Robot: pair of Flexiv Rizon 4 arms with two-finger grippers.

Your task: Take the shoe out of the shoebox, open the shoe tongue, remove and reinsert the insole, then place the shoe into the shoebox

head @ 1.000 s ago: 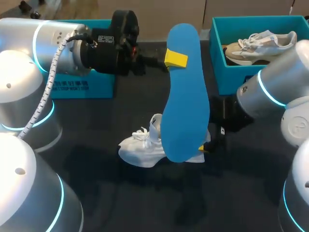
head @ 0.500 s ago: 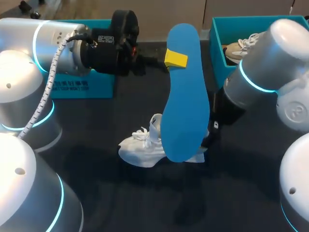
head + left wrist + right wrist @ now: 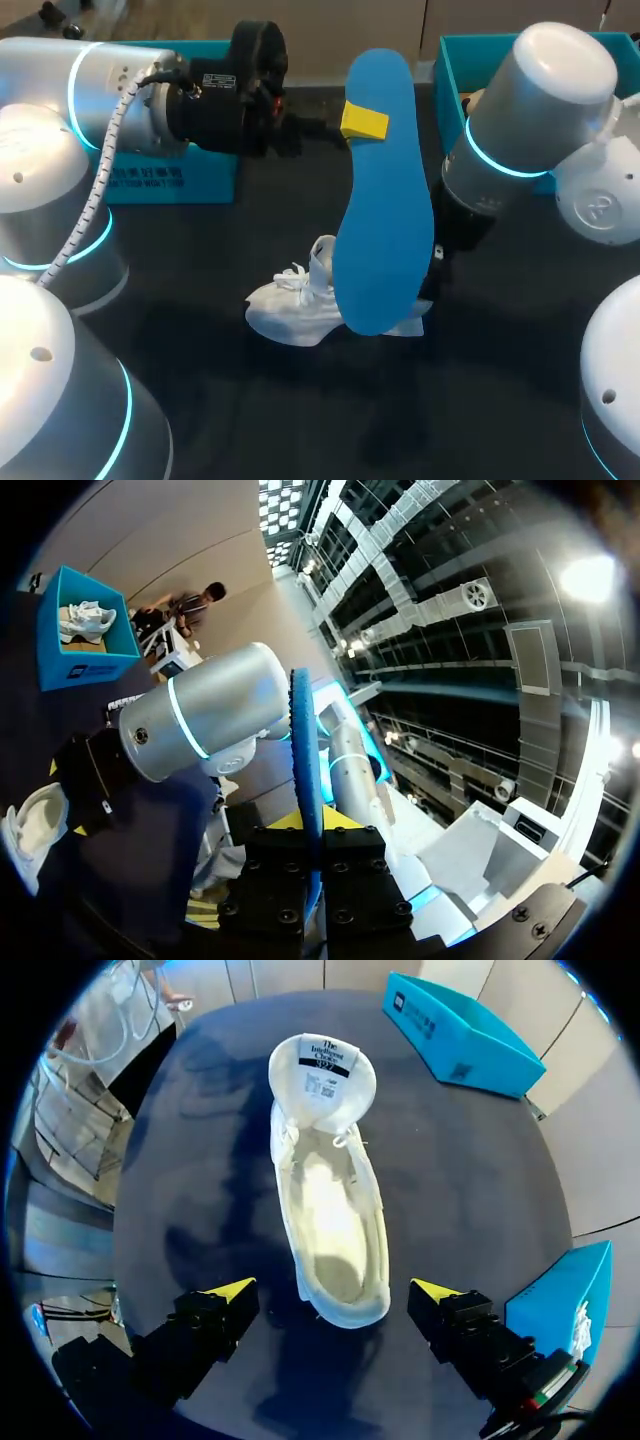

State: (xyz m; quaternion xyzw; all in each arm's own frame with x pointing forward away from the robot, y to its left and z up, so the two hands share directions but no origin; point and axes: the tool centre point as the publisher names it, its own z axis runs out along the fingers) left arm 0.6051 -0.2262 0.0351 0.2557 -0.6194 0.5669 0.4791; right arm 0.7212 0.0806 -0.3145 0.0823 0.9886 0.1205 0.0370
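Insole [image 3: 385, 190] clamped upright in left jaws, right jaws spread wide, clear of both edges of shoe [image 3: 330, 1210].

Spread claw [image 3: 332, 1290], white shoe [image 3: 330, 1210], perhaps untouched

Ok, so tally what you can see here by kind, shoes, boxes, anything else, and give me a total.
Shoes: 2, white shoe on the table, second shoe boxed
Shoeboxes: 2, left shoebox, right shoebox
Insoles: 1, blue insole
Total: 5
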